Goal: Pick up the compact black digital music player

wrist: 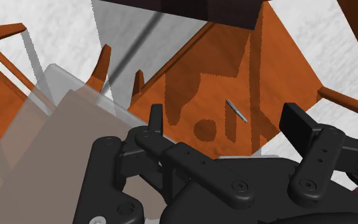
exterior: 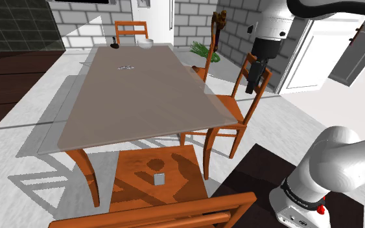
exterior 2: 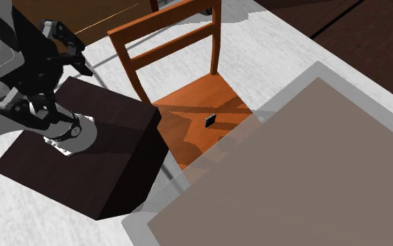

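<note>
Small dark flat rectangular music player [exterior 2: 211,120] stands on the orange-brown wooden chair [exterior 2: 188,112] seat, near the grey-topped table [exterior 2: 313,175] edge. All-black two-finger gripper [exterior: 252,81] hangs well apart from it, fingers spread, holding nothing.
</note>
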